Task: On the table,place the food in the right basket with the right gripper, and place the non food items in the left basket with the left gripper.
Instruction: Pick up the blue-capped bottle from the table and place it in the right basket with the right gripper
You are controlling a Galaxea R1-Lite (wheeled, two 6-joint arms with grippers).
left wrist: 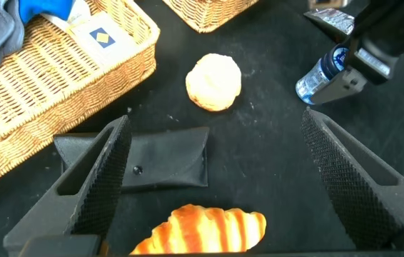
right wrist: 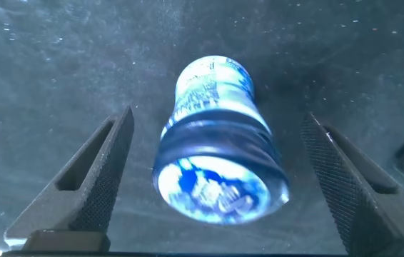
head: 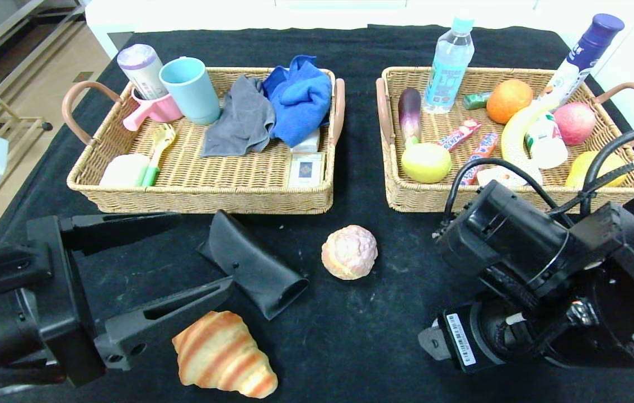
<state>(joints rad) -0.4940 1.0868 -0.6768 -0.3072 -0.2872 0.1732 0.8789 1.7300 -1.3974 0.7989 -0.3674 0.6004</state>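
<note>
A striped croissant [head: 221,355] lies at the front of the black table. A black pouch [head: 255,271] and a round cream puff [head: 349,252] lie farther back. My left gripper [head: 205,251] is open and empty, well above the table, with one finger beside the pouch [left wrist: 152,160] and the croissant [left wrist: 202,232] close under the wrist. My right gripper [right wrist: 218,121] is open and points down, its jaws on either side of a small blue-and-white bottle [right wrist: 216,164] without touching it. The bottle also shows in the left wrist view [left wrist: 321,77]. In the head view my right arm [head: 518,252] hides it.
The left wicker basket [head: 199,196] holds cups, cloths, a brush and small boxes. The right wicker basket [head: 406,196] holds fruit, an eggplant, bottles and snack bars. Bare black cloth lies between the cream puff and my right arm.
</note>
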